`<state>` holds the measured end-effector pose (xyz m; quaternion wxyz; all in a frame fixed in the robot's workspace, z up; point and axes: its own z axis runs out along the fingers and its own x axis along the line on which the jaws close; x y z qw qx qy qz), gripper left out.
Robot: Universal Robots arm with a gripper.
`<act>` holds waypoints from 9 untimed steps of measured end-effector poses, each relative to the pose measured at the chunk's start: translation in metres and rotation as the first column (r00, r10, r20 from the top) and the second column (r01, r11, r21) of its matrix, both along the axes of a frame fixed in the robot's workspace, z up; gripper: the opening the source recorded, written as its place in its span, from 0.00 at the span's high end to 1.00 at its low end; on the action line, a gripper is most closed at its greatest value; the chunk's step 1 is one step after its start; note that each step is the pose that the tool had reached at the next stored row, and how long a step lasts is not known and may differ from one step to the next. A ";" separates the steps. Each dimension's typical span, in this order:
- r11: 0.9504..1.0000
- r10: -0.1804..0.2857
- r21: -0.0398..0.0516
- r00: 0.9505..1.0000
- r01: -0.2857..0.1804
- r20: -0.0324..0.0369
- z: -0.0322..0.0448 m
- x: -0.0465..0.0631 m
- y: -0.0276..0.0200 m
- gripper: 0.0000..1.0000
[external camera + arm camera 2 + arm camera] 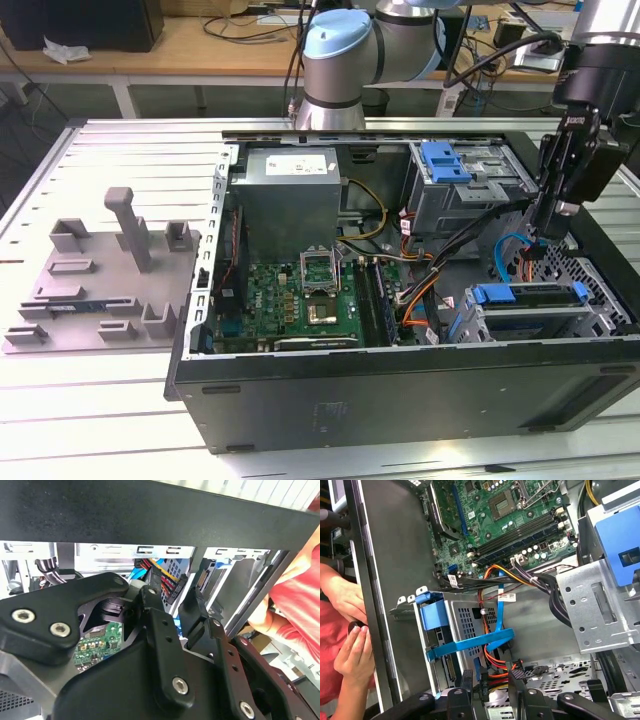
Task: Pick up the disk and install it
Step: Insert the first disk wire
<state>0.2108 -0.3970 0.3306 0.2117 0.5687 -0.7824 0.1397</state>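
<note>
on the exterior view's left the fixture (100,290) lies beside the case (400,400); inside, disk (530,297) lower right, power supply (290,200) behind board (300,295).

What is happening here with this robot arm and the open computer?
The arm's black gripper hangs partly open and empty over the black computer case, near the flat silver hard disk in its blue plastic bracket, which sits in a metal bay. A person's hands are beyond the case's outer wall.
</note>
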 end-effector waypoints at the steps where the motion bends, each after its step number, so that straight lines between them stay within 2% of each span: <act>1: 1.000 0.001 0.000 1.000 -0.001 0.000 0.0000 0.000 0.0000 0.58; 4: 1.000 0.003 0.000 1.000 -0.003 0.000 -0.0001 0.000 0.0000 0.60; 5: 1.000 0.004 0.000 1.000 -0.004 0.000 -0.0002 0.000 0.0000 0.67; 6: 1.000 0.004 0.000 1.000 -0.004 0.000 -0.0003 0.000 0.0000 0.67; 7: 1.000 0.005 0.000 1.000 -0.005 0.000 -0.0005 0.000 0.0000 0.74; 9: 1.000 0.006 0.000 1.000 -0.006 0.000 -0.0007 0.000 0.0000 0.74</act>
